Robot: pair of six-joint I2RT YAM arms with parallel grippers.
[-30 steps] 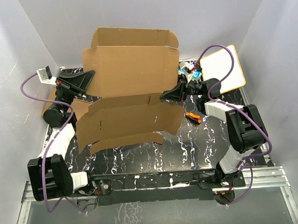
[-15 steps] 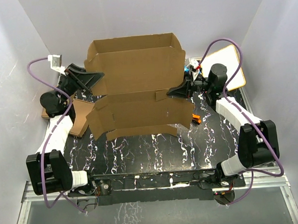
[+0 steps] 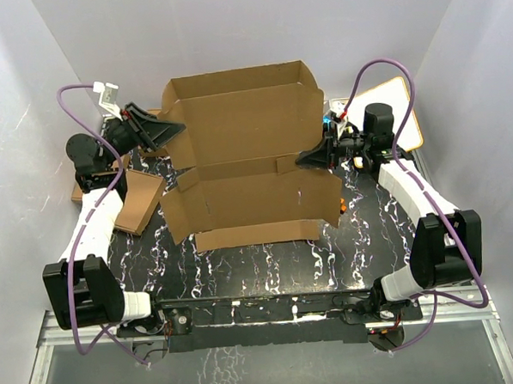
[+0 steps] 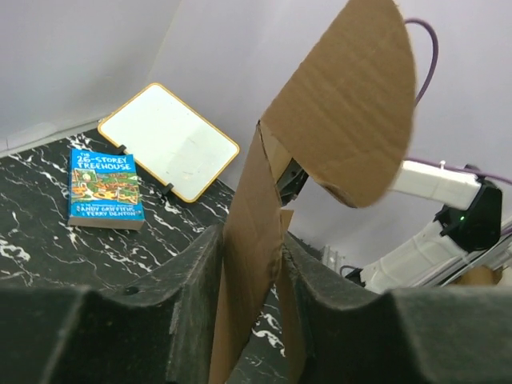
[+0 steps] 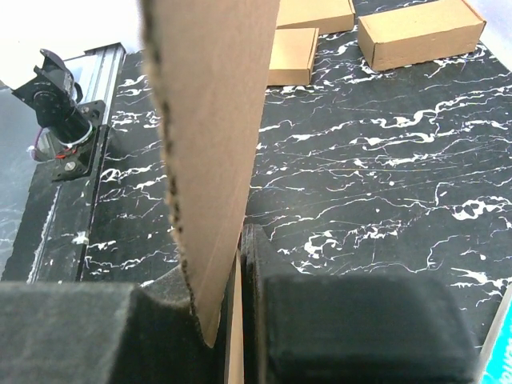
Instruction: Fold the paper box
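Note:
The paper box point(image 3: 251, 171), a large brown die-cut cardboard sheet, is held up over the middle of the black marbled table point(image 3: 269, 264). Its back panel stands up and its front panel slopes toward me. My left gripper point(image 3: 178, 132) is at the sheet's upper left edge. In the left wrist view the left gripper point(image 4: 252, 240) has both pads against a folded cardboard wall point(image 4: 344, 104). My right gripper point(image 3: 305, 159) is at the sheet's right side by the middle crease. The right wrist view shows the right gripper point(image 5: 240, 240) pinching a thin cardboard edge point(image 5: 212, 96).
A blue book point(image 4: 104, 188) and a white board point(image 3: 394, 116) lie at the far right. Up to three small folded cardboard boxes point(image 5: 420, 32) sit at the far left, with a flat brown piece point(image 3: 137, 202) under the left arm. A small orange item point(image 3: 340, 206) lies by the sheet's right corner.
The sheet has shifted to the right and its panels have straightened. My left gripper moved down and right along the left edge and took a new hold. The right arm swung outward, still pinching.

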